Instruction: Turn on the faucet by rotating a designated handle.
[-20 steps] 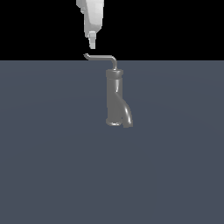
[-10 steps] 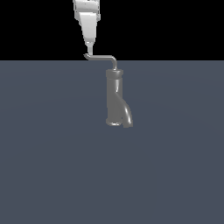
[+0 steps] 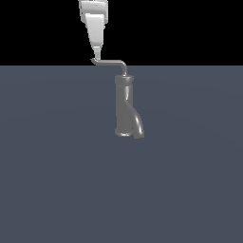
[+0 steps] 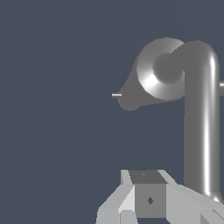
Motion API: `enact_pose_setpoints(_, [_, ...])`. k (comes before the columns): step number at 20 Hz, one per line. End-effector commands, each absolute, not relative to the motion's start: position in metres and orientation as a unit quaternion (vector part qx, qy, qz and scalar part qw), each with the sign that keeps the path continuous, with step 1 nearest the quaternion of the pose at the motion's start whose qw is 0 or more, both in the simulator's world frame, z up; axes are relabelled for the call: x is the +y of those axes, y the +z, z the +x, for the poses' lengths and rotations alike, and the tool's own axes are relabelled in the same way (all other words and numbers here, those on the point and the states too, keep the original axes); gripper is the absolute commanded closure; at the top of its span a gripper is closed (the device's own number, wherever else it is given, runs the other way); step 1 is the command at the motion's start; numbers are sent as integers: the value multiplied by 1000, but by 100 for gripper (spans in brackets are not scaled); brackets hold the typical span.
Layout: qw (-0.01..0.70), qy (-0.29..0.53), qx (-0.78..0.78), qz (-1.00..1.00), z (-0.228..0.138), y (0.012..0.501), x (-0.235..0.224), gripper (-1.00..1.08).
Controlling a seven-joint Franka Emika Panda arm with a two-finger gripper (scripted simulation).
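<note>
While hovering at the handle [image 3: 110, 62] tip, jaws together as far as visible, push sideways around the faucet [image 3: 125, 107] axis; keep contact near the upturned end.

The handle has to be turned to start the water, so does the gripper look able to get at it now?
Probably yes: the gripper hangs right at the handle's upturned tip, with nothing between them and the faucet standing off to the side.
</note>
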State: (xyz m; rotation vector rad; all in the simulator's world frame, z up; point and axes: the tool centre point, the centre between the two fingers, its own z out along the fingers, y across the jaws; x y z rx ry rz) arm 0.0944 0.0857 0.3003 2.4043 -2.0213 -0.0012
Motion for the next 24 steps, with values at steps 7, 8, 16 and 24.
enact_pose_setpoints(7, [0,0,-643,765,73,300,83,108])
enact_pose_setpoints(8, [0,0,-643,765,71,300,83,108])
enact_pose_setpoints(16, [0,0,-644,765,49,301,80,108])
enact_pose_setpoints(24, [0,0,-644,765,26,300,78,108])
